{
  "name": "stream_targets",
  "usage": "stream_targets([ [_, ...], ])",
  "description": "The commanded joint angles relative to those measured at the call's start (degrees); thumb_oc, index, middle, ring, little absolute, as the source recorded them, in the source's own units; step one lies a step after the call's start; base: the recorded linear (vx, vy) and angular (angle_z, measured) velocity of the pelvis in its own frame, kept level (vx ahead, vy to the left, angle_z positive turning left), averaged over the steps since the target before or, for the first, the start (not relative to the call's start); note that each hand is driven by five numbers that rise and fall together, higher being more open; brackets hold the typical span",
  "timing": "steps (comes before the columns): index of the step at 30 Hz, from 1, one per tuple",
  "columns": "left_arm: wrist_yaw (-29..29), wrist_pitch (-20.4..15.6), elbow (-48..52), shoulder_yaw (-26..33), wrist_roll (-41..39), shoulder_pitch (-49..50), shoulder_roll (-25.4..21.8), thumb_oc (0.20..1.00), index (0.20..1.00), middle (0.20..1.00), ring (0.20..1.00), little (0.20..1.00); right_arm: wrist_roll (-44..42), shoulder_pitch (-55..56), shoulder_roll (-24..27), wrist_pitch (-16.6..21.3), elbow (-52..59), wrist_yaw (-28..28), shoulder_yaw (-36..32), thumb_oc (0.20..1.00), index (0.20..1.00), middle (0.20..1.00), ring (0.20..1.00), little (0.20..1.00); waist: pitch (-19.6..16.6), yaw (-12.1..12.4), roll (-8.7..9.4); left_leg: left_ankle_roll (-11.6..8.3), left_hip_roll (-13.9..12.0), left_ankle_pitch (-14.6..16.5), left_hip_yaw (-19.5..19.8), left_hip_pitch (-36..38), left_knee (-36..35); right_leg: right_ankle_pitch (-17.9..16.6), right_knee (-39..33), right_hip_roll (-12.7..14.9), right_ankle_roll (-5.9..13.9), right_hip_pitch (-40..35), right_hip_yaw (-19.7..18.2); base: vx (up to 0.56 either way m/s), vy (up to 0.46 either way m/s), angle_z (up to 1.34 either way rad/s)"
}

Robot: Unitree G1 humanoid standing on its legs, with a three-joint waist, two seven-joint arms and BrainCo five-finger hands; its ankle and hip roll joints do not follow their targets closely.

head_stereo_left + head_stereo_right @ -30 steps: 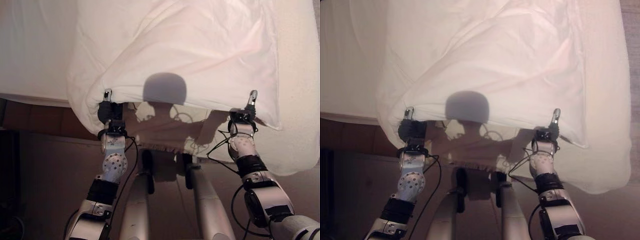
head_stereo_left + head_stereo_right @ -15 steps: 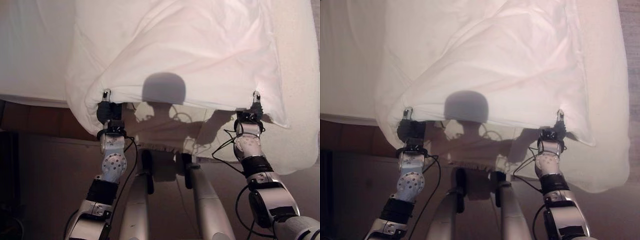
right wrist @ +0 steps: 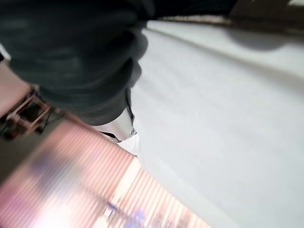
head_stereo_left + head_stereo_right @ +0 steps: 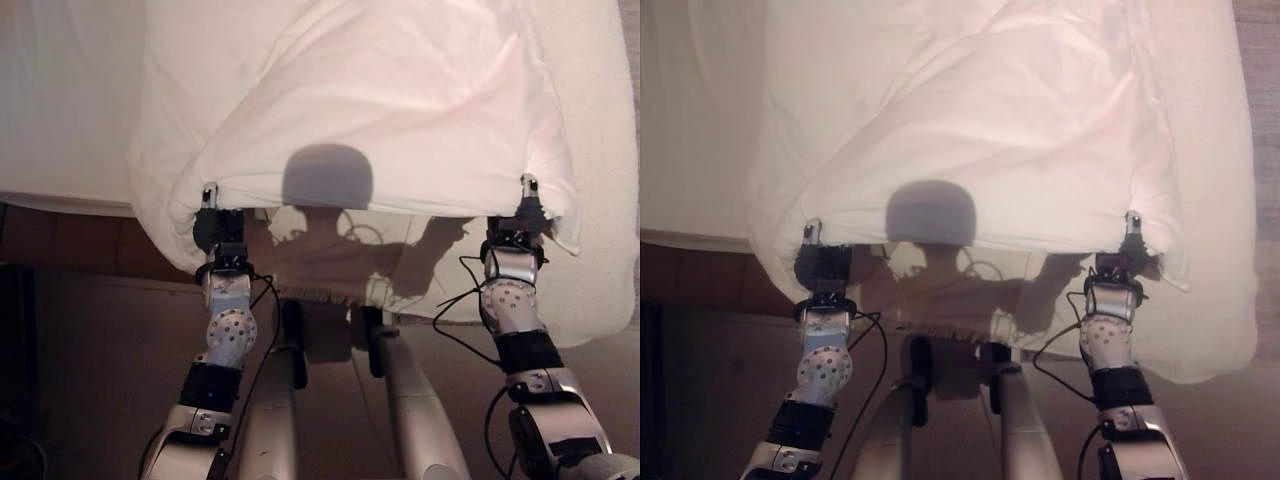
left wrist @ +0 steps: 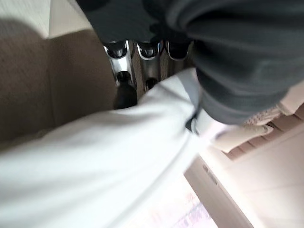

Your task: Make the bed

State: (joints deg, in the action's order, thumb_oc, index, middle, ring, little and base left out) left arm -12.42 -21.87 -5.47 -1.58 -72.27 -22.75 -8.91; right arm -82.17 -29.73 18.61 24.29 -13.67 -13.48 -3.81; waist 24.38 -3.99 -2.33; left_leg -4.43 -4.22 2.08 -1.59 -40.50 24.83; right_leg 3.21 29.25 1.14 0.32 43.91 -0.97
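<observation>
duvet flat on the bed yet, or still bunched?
Bunched. The duvet is rumpled, its near edge lifted between the left hand and right hand, with mattress bare beside it.

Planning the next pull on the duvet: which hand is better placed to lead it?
Neither clearly: left hand and right hand both grip the duvet's near edge, about level. Pull with both.

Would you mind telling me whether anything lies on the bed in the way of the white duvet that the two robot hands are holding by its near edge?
Nothing visible does. The left robot hand and right robot hand each grip the near edge of the white duvet, and the mattress beyond and beside it shows bare sheet, with no object on it.
</observation>
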Motion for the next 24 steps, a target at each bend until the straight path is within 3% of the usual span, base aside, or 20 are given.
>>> stream_targets([
  [1,0.22,-5.64,-1.20,10.68,-2.93,3.98,-5.03,1.000,1.000,1.000,1.000,1.000,2.40,5.87,2.46,7.33,4.58,2.91,-5.38,0.200,0.200,0.200,0.200,0.200,-6.64,-1.19,1.44,0.66,1.84,0.06,-1.59,-1.67,-0.58,0.73,-3.33,0.84,6.07,-1.09,0.00,0.00,0.000,0.00],
  [10,0.76,-2.25,-7.00,9.40,-3.98,2.39,-7.59,1.000,1.000,1.000,1.000,1.000,2.73,9.40,2.49,7.23,13.07,3.75,-3.79,0.200,0.200,0.200,0.200,0.200,-7.09,-2.65,2.01,0.49,1.25,0.16,-2.33,-1.38,-0.68,0.57,-3.36,0.44,6.17,-0.98,-0.72,0.00,-0.003,-0.02],
  [19,-9.22,3.99,-15.53,3.88,-5.88,-1.23,-12.87,1.000,1.000,1.000,1.000,1.000,3.07,8.95,5.28,5.13,13.04,1.74,-3.16,0.200,0.200,0.200,0.200,0.200,-6.32,-4.16,0.75,0.04,0.88,-0.41,-3.17,-0.44,-1.05,0.40,-3.76,0.47,6.40,-2.22,-0.85,0.00,-0.004,-0.03],
  [24,-11.42,5.38,-17.21,2.73,-6.71,-2.93,-13.68,1.000,1.000,1.000,1.000,1.000,3.63,8.76,4.95,4.15,12.86,1.75,-3.33,0.200,0.200,0.200,0.200,0.200,-5.84,-4.49,0.40,-0.06,0.68,-0.47,-3.51,-0.19,-0.88,0.36,-3.83,0.47,6.38,-2.59,-0.90,0.00,-0.001,-0.01],
])
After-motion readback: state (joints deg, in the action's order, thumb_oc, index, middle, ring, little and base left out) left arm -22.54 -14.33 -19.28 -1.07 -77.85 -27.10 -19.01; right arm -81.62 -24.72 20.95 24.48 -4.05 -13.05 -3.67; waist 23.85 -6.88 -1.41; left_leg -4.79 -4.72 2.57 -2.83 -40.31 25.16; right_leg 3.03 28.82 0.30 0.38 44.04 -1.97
